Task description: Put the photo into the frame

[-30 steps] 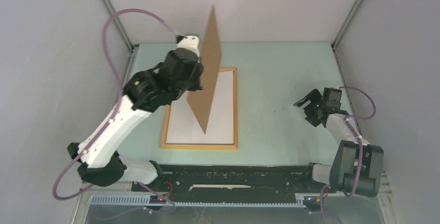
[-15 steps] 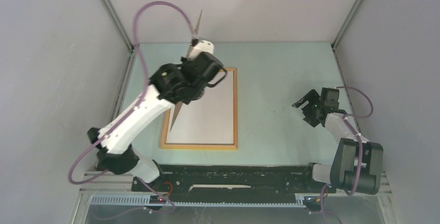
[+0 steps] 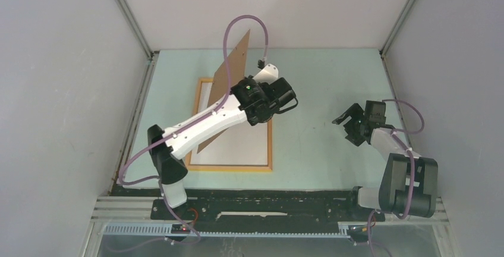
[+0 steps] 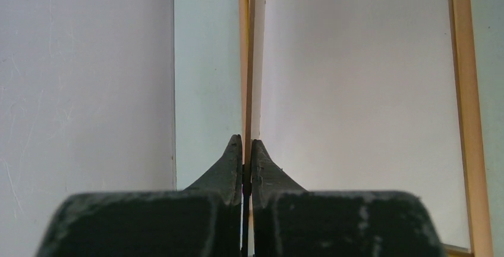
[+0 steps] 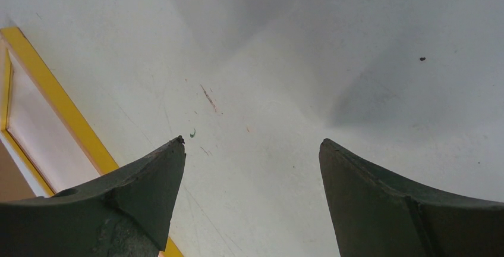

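Brown fibreboard backing sheet (image 3: 236,60) pinched by its edge in the left end effector (image 4: 246,144), both fingers pressed tight against it. Held up off the counter (image 3: 324,78), standing on edge and tilted, over the left part of the frame (image 3: 229,167). From the left wrist, seen only edge-on, as a thin line.

Orange-yellow wooden frame flat on the left half of the counter, nearer the left edge than the right. Inside it the photo (image 3: 246,144), white back up, filling the opening.

At the other side, the right end effector (image 5: 249,144) spread wide, gripping nothing, over bare counter near the right edge, well apart from the frame.
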Robot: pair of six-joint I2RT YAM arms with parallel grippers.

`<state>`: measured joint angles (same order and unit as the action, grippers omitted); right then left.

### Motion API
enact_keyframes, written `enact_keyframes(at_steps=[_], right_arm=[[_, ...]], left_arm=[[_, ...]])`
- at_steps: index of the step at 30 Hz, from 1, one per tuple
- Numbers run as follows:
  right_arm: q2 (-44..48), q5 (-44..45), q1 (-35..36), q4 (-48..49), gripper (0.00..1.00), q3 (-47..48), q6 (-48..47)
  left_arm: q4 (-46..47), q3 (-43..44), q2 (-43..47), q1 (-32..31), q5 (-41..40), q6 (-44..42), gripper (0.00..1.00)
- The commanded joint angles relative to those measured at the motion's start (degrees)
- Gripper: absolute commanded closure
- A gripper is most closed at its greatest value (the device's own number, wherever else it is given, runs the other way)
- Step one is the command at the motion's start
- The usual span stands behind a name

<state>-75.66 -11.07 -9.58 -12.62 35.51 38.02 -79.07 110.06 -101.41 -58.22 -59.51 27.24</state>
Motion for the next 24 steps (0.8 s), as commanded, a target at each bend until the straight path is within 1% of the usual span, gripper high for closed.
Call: enact_keyframes(at_steps=[1,12,20,24], right_arm=[[-0.1,0.0,0.4,1.4,0.1,0.1,-0.3],[-0.5,-0.3,0.4,1.7,0.1,0.2,-0.2],[-0.9,-0.6,0.7,1.9,0.1,0.1,0.0],[-0.9,-0.5,0.8,2.0,0.1,0.1,-0.1]], left_arm=[[0.0,-1.4,-1.6,-0.3,-8.3,3.1,1.0],[-0.1,-4.9,-5.9,-0.5,-6.9,5.4,1.0],[-0.8,-7.2,-7.5,-2.0,-5.4,7.6,1.0],[-0.9,-9.8,-7.5,-2.7,-4.7,9.3,1.0]])
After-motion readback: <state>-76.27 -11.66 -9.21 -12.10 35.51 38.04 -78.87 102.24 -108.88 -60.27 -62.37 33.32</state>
